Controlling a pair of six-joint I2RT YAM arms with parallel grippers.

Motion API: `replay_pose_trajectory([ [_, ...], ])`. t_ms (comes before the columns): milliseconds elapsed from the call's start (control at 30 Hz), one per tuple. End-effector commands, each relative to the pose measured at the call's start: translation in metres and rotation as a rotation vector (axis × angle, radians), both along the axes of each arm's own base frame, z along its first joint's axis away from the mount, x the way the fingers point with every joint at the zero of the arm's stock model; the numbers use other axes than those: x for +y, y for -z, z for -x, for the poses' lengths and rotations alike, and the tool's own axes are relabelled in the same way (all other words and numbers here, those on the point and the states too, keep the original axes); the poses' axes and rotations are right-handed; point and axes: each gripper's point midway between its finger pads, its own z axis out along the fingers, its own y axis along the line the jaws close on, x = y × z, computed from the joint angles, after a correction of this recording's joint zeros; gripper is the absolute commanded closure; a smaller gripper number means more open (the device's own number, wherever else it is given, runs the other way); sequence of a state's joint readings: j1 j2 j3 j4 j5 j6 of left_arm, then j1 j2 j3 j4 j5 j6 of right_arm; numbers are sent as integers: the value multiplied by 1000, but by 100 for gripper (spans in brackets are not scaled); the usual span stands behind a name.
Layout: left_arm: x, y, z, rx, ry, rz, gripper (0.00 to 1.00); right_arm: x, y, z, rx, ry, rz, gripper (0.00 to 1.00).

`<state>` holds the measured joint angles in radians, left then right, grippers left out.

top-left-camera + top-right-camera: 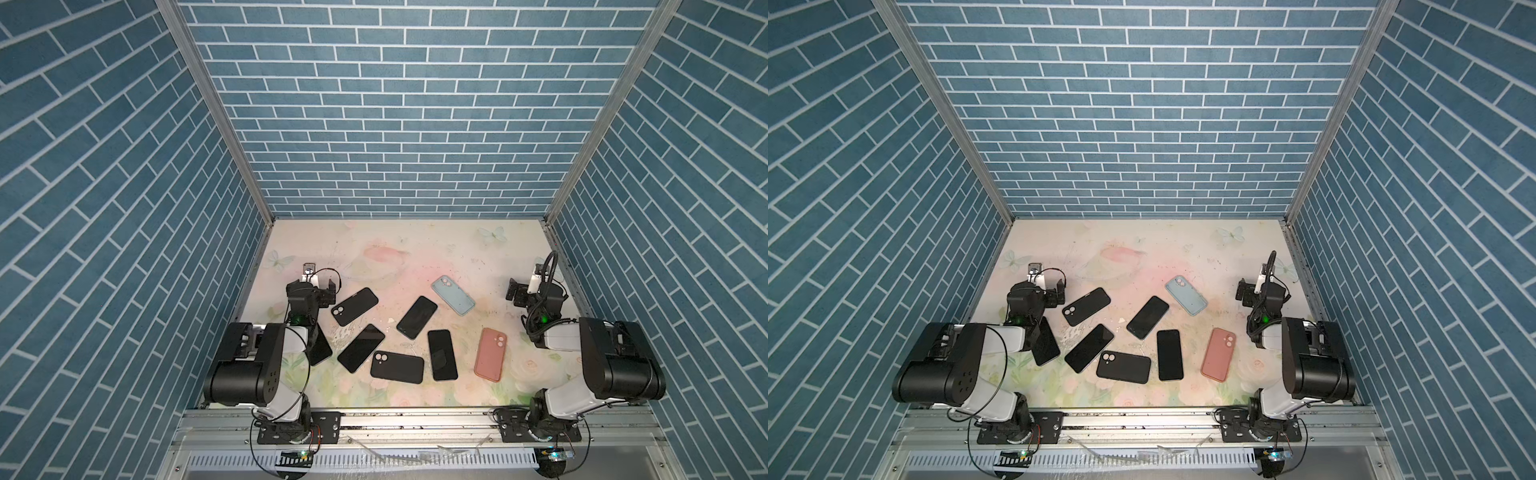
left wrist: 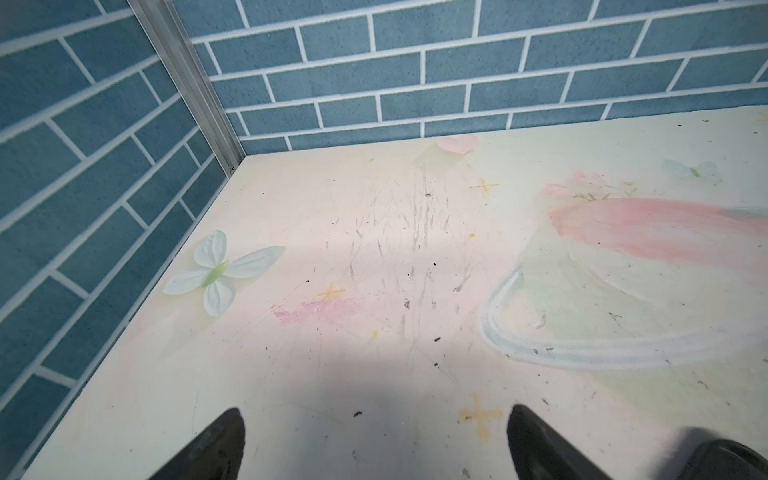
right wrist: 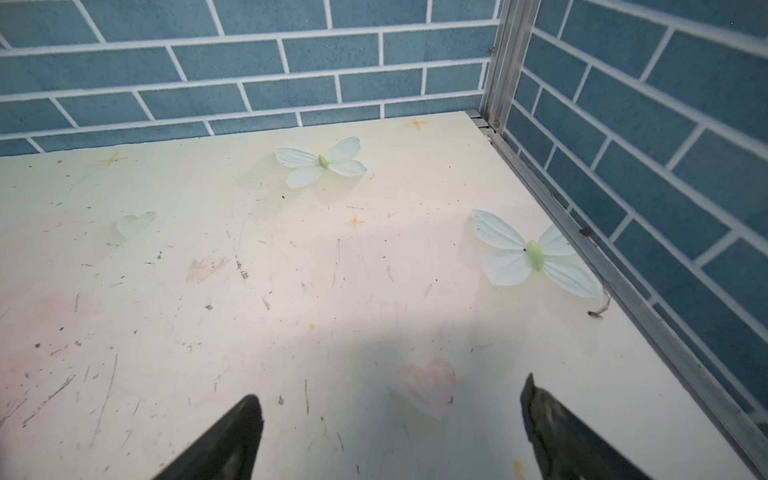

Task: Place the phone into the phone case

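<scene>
On wrist views both jaws gape; only top views show phones [image 1: 417, 317] and whole cases [image 1: 490, 354].

pink case [image 1: 490, 354]: right | phone [image 1: 442, 354]: beside it | blue case [image 1: 452, 295]: farther back

Robot lab cell: brick-print walls [image 1: 395, 104], aluminium frame [image 1: 215, 104], floral tabletop [image 1: 374, 249], mounting rail [image 1: 415, 422].

The left arm [image 1: 245, 365] and right arm [image 1: 619, 361] are showing black housings and white shells; black cables [image 1: 550, 252] are looping off them, green lights [image 1: 297, 319] seemingly glowing.
</scene>
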<state>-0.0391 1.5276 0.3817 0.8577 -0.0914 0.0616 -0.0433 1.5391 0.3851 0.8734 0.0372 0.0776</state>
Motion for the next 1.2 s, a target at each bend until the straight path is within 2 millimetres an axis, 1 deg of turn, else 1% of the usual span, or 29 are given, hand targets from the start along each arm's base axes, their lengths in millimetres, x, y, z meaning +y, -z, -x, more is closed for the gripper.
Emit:
replay_pose_trajectory([
  [0,-2,-3,-2,-6,8,-6,1,5,-2,-1,-7,-40,24,1],
  [633,0,-3,-3,-4,9,6,0,8,-1,-2,0,-53,15,1],
  [1033,0,-3,-2,-7,10,7,0,0,-1,-1,-4,-7,20,1],
  [1100,6,-14,-1,-25,-26,9,0,-10,-7,0,-15,55,17,1],
  [1133,6,-25,2,-25,-29,6,1,-15,-14,3,-18,88,18,1],
  [1167,7,-41,5,-34,-31,5,1,-16,-23,6,-8,96,19,1],
])
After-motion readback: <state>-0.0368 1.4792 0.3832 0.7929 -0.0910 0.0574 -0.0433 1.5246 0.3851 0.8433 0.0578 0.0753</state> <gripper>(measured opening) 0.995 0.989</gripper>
